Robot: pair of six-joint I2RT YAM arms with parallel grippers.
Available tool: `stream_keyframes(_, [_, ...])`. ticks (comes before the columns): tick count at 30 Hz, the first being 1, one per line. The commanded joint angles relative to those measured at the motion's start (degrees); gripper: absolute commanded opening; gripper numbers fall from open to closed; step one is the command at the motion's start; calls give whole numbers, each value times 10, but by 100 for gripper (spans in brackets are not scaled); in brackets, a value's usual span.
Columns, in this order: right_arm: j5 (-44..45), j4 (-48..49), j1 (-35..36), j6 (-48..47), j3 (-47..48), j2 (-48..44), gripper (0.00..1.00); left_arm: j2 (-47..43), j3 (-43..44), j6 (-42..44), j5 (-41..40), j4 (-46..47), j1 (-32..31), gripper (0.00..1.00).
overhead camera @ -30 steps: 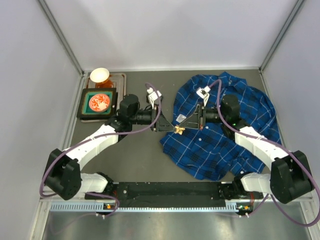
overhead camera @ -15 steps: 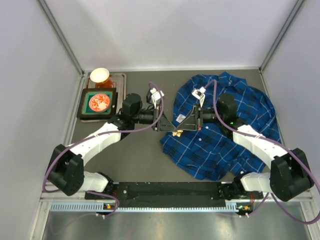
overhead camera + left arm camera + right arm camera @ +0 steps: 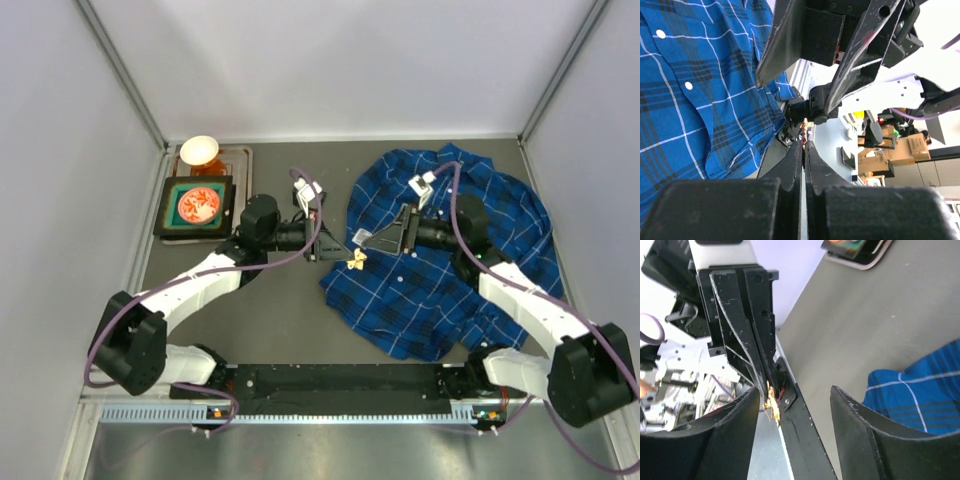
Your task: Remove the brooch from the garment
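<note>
Here we are at the middle of the table (image 3: 270, 320), both arms nose to nose. The left gripper (image 3: 346, 254) is pinched tight, and the gold-glinting brooch (image 3: 356, 259) sits right at its tips, just at the left edge of the garment (image 3: 460, 270). The right wrist view confirms it: the gold ornament is caught between those closed black fingers. The pin is fully free of the cloth. The right gripper (image 3: 365, 238) stands spread apart with nothing in it, its fingers (image 3: 735, 440) on either side of the left one's tip, very close but not clamped on anything. It crowds the scene, too: from the left wrist, its dark body fills the upper part of the view but leaves much of what lies beyond the brooch visible. The blue plaid shirt lies rumpled across the right half of the table, white buttons showing. Well apart at the far left sit a brown tray (image 3: 238, 158) with a white bowl (image 3: 199, 150), and a dark-framed dish (image 3: 198, 206) with red contents.
</note>
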Motion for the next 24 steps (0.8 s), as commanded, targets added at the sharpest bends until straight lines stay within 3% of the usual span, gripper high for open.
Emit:
stream_keyframes(1, [67,70,-30,95,-51,-61,60,-22,-41,-79,-40,143,-2,0])
stream_keyframes(2, [69,79,-30,97,-57,-66,62,-24,-51,-102,-48,162,-3,0])
stream_keyframes(10, [48,421,-16,206,-191,-45,63,-42,-169,-205,-179,402,-12,0])
stream_keyframes(17, [94,483,41,184,-217,-17,49,-49,-191,-199,-251,442,-37,0])
stream_keyframes(24, [105,583,42,219,-233,24,36,-45,-195,-194,-247,456,-45,0])
